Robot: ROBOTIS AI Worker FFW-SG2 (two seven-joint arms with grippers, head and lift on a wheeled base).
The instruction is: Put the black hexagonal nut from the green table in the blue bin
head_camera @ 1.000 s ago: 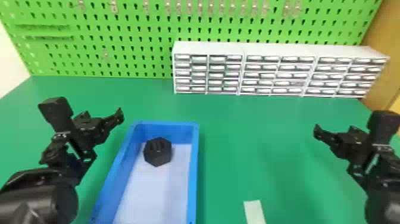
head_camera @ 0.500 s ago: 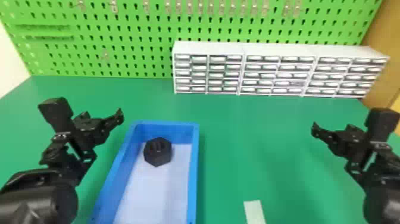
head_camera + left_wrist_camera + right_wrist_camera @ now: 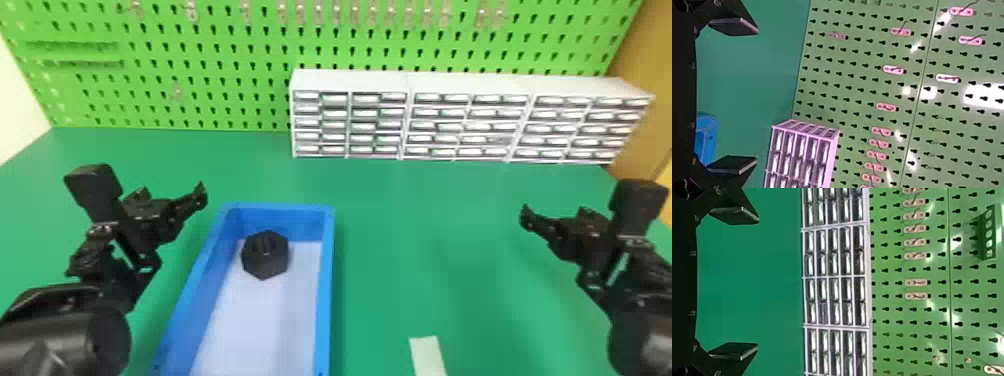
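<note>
Head view: matte black hexagonal nut lies on the pale floor of the rectangular blue bin, far end. Left hand and right hand both empty, flat black fingers spread wide, smooth green bench below.

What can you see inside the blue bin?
Inside the blue bin, the black hexagonal nut lies on the pale floor near the far end. The floor directly beneath the nut is covered.
</note>
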